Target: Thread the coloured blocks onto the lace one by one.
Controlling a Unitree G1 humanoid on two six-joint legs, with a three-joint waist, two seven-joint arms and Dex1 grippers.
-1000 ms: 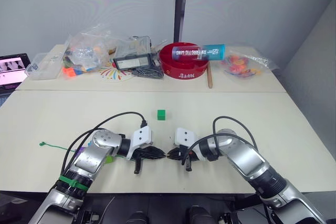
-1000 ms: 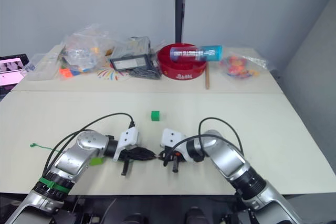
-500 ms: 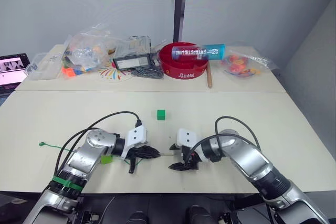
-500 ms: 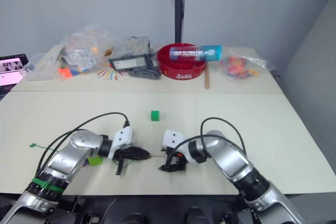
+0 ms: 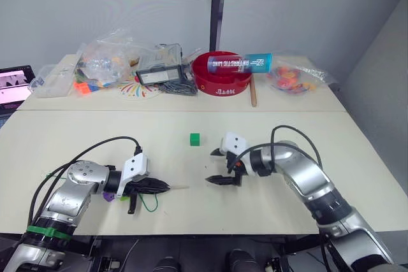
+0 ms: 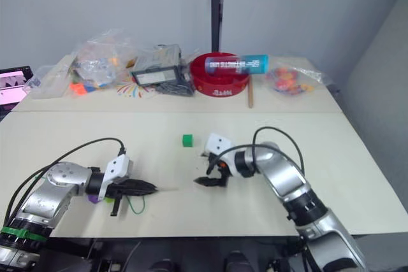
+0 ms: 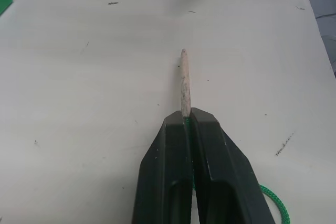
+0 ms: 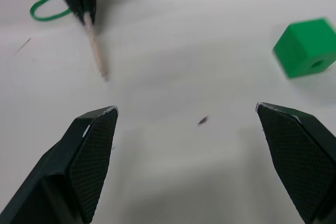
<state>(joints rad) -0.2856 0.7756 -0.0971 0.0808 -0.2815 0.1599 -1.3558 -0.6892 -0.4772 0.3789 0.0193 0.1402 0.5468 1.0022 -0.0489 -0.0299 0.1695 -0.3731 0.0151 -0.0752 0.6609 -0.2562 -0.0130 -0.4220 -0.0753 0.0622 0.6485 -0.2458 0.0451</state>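
Both arms drew apart: left end effector (image 5: 167, 186) clamps the lace (image 7: 184, 85); right end effector (image 5: 214, 167) gapes wide near green block (image 5: 195, 138).

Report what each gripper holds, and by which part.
The left gripper is shut on the lace, pinching it just behind its pale stiff tip. The right gripper is open, holding nothing.

Lab or office room: plain grey walls, pale worktables (image 5: 268, 125), laptop (image 5: 14, 84), bagged parts clutter (image 5: 105, 62).

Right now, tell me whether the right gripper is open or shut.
Open. The right gripper has its two black fingers spread wide with bare table between them, holding nothing; the green block lies beyond.
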